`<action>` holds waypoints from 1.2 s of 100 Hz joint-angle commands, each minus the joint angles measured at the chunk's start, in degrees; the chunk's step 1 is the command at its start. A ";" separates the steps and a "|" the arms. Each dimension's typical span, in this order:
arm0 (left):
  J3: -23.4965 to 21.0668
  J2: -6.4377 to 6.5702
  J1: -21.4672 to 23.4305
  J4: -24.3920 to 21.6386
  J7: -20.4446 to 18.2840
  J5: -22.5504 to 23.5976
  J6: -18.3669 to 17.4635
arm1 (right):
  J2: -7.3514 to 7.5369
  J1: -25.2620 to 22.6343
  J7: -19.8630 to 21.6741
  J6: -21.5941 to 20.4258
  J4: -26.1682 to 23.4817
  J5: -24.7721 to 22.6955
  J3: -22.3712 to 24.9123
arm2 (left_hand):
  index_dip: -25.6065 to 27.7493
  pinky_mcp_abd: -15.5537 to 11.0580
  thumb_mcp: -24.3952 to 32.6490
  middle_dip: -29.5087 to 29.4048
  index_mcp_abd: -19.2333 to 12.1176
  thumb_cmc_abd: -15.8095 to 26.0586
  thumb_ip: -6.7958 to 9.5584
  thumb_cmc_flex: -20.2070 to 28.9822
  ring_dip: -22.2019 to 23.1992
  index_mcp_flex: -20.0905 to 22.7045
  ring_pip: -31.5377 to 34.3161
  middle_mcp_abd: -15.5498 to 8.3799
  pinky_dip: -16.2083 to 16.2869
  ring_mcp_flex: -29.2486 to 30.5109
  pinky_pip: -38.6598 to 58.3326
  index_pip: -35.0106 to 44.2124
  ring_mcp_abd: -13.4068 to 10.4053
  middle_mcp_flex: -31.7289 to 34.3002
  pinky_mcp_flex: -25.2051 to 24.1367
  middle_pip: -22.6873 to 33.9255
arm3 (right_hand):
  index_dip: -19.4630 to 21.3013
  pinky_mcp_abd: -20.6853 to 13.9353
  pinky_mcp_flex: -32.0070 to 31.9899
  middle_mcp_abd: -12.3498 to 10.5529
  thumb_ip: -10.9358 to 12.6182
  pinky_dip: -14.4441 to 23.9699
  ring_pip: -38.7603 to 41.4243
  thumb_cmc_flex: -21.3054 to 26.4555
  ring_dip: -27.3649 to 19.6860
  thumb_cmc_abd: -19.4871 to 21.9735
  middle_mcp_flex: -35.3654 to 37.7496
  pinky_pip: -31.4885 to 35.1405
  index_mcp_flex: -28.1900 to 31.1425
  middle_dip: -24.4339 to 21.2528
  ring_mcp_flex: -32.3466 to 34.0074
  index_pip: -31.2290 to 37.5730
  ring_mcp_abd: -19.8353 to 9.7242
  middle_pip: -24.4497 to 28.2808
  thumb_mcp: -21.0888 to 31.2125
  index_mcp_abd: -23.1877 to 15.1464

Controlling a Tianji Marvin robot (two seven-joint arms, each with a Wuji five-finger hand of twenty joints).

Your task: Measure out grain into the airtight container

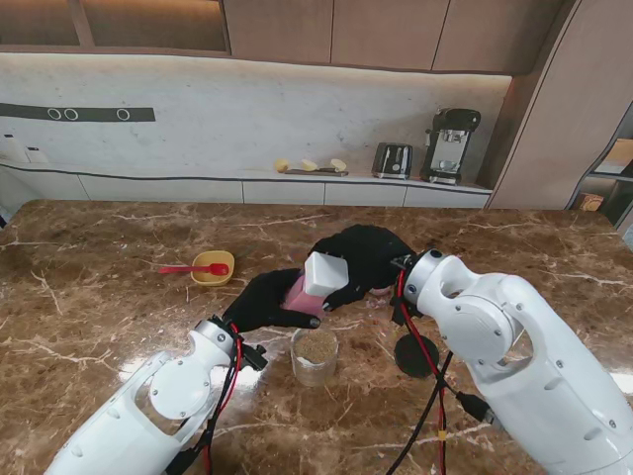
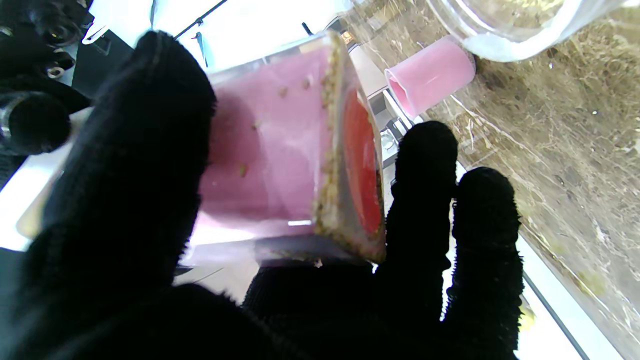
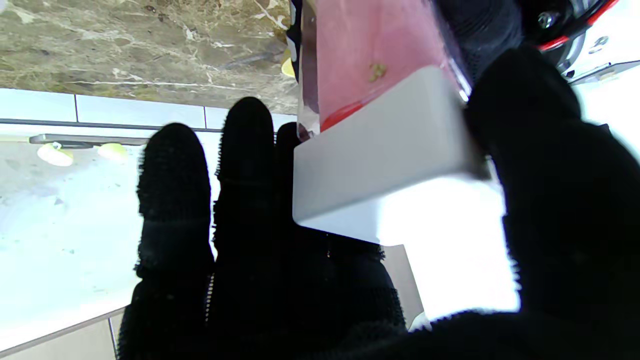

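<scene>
Both hands are gripping the pink container (image 1: 305, 291) in the air over the middle of the surface (image 1: 119, 327): the left hand (image 1: 265, 300) is wrapping its body, the right hand (image 1: 366, 255) is clasping its white lid (image 1: 324, 273). A few grains are clinging inside it. The clear glass jar (image 1: 315, 356) is standing just beneath, nearer to me, already holding grain. Judging by this, pouring looks largely done. A yellow bowl (image 1: 212, 268) with a red spoon (image 1: 190, 268) is lying toward the left.
</scene>
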 commanded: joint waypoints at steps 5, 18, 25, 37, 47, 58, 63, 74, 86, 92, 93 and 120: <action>-0.22 0.00 -0.35 0.41 0.48 -0.56 -0.48 | 0.58 0.78 0.72 -0.63 0.14 0.55 0.05 | 8.42 0.73 15.63 4.09 -12.76 20.36 1.44 19.27 0.84 13.81 2.86 -6.69 1.23 3.37 3.11 14.49 -0.72 6.51 1.17 10.24 | 3.69 -1.29 1.91 -4.12 2.28 2.16 2.51 4.24 0.17 3.94 3.19 1.76 7.49 1.04 0.97 7.17 -1.29 4.42 6.97 -8.95; 0.25 -0.27 -0.54 1.17 0.85 -1.74 -1.42 | 0.43 1.83 -0.26 -2.22 1.35 1.20 -1.08 | 8.08 0.73 16.49 3.59 -12.24 20.48 1.31 20.31 0.91 14.85 2.28 -6.69 1.38 3.27 3.08 13.33 -0.85 6.04 1.18 10.89 | -8.58 -2.17 7.81 -4.68 -2.18 1.04 6.01 12.26 -0.13 1.04 10.24 5.15 6.97 6.06 7.07 27.53 -2.01 5.97 7.05 -11.92; 0.46 -0.27 -0.66 1.44 0.63 -2.17 -1.62 | 0.18 2.27 -2.02 -3.27 2.21 0.91 -2.04 | 7.42 1.21 16.69 2.61 -12.17 20.35 1.14 20.86 1.00 15.30 1.96 -6.94 1.31 3.27 2.78 12.36 -0.53 5.94 1.43 10.87 | -9.03 -2.53 9.70 -4.77 -1.85 0.76 6.26 13.28 -0.22 0.74 12.21 5.71 8.46 6.00 9.06 28.92 -2.24 6.09 8.32 -12.65; 0.61 -0.16 -0.83 1.70 -0.03 -2.59 -2.13 | -0.21 3.17 -4.63 -5.22 3.59 0.59 -3.56 | 5.77 2.21 19.30 0.59 -12.32 19.63 0.97 20.67 0.73 16.38 1.46 -7.18 1.17 3.66 2.54 12.04 -0.44 6.08 2.51 12.08 | -9.93 -2.56 13.18 -4.96 -1.11 0.29 7.15 14.88 -0.18 1.31 15.91 7.17 12.10 5.31 12.81 31.10 -2.28 6.93 10.73 -14.08; 0.42 -0.14 -0.68 1.48 -0.51 -3.59 -2.34 | -0.12 4.42 -5.34 -9.59 4.99 -0.03 -4.19 | 5.77 3.66 23.10 1.41 -12.39 19.55 1.61 20.60 0.83 18.84 2.42 -6.75 1.19 4.76 3.13 15.00 -1.15 6.80 4.04 16.41 | -11.01 -1.78 11.11 -5.59 -0.35 -0.52 5.24 15.65 -0.46 3.05 14.47 6.07 12.20 5.01 11.31 31.50 -2.40 6.04 15.17 -16.11; -0.18 0.15 -0.48 1.24 -1.73 -4.33 -2.31 | 0.32 5.86 -5.07 -15.29 6.26 -1.41 -4.26 | 6.21 4.84 26.54 2.15 -11.13 19.44 2.65 20.49 1.02 20.48 3.40 -5.63 0.87 5.62 3.14 17.27 -0.50 7.57 5.20 19.94 | -9.44 -1.17 3.22 -6.82 -0.07 3.14 1.33 20.88 1.30 9.47 9.77 0.89 13.67 6.84 5.06 22.28 -2.78 1.50 16.14 -17.76; -0.46 0.33 -0.36 1.15 -2.71 -5.09 -2.13 | 0.50 6.27 -4.87 -17.21 6.57 -1.92 -4.19 | 6.06 5.00 26.91 2.09 -10.63 19.73 2.97 20.66 1.02 20.47 3.42 -5.32 0.84 5.61 3.01 17.05 -0.51 7.43 5.03 20.14 | -6.37 -0.88 0.51 -7.04 -0.10 5.11 -0.15 21.66 1.95 11.86 7.72 -1.23 13.68 6.75 2.75 15.20 -2.77 0.08 17.13 -18.00; -0.67 0.32 -0.06 1.06 -2.71 -5.42 -2.13 | 1.08 7.36 -3.05 -20.82 7.11 -1.38 -4.11 | 5.87 5.11 27.36 2.04 -10.41 19.52 3.41 20.62 1.07 20.69 3.53 -5.03 0.91 5.79 2.98 16.68 -0.54 7.51 5.09 20.58 | -2.57 -0.90 -5.72 -7.50 0.71 7.04 -4.38 21.79 2.88 14.33 1.52 -6.99 10.66 4.18 -2.32 4.55 -3.21 -2.66 19.87 -19.89; -0.71 0.30 0.37 0.47 -2.47 -5.42 -2.07 | 1.64 8.16 -1.51 -23.85 7.21 -2.46 -3.72 | 5.94 5.04 27.36 2.02 -10.54 19.49 3.46 20.51 1.19 20.64 3.65 -5.17 1.09 5.90 3.15 16.68 -0.63 7.51 5.16 20.73 | -8.11 -1.83 -15.37 -7.98 4.54 9.73 -15.03 18.80 0.73 6.94 -12.09 -17.49 -0.07 -7.12 -13.23 -3.66 -5.82 -6.88 24.21 -21.98; -0.65 0.29 0.37 0.44 -2.42 -5.47 -2.25 | 1.81 8.53 -1.08 -24.89 7.50 -2.32 -3.69 | 6.01 4.93 27.34 2.02 -10.72 19.48 3.41 20.44 1.21 20.66 3.61 -5.35 1.13 5.93 3.16 16.75 -0.54 7.49 5.19 20.77 | -10.20 -2.04 -20.27 -7.78 7.67 11.14 -18.68 14.65 -6.51 2.99 -19.15 -23.17 -6.22 -9.25 -20.29 -7.65 -6.36 -8.83 25.72 -20.63; -0.64 0.28 0.36 0.45 -2.41 -5.47 -2.29 | 1.84 8.57 -0.92 -24.96 7.52 -2.15 -3.69 | 6.03 4.92 27.33 2.01 -10.79 19.51 3.40 20.42 1.21 20.66 3.61 -5.38 1.14 5.93 3.16 16.76 -0.54 7.46 5.19 20.76 | -10.43 -2.03 -21.19 -7.70 7.55 11.19 -19.36 14.02 -7.07 2.73 -20.46 -23.94 -7.24 -9.52 -21.59 -8.26 -6.17 -9.23 25.56 -20.45; -0.32 -0.03 0.09 1.08 -1.16 -5.19 -3.61 | 1.97 7.79 0.10 -24.43 5.96 -1.61 -2.39 | 6.29 4.69 27.38 1.81 -11.74 19.55 3.08 20.25 1.36 21.10 3.48 -6.19 1.31 5.80 3.04 17.20 -0.53 7.56 4.91 20.76 | -8.94 -1.29 -32.00 -4.57 3.92 13.06 -27.52 -4.50 -15.50 -3.15 -37.97 -36.71 -21.78 -12.69 -39.61 -18.96 -3.10 -11.21 13.54 -10.92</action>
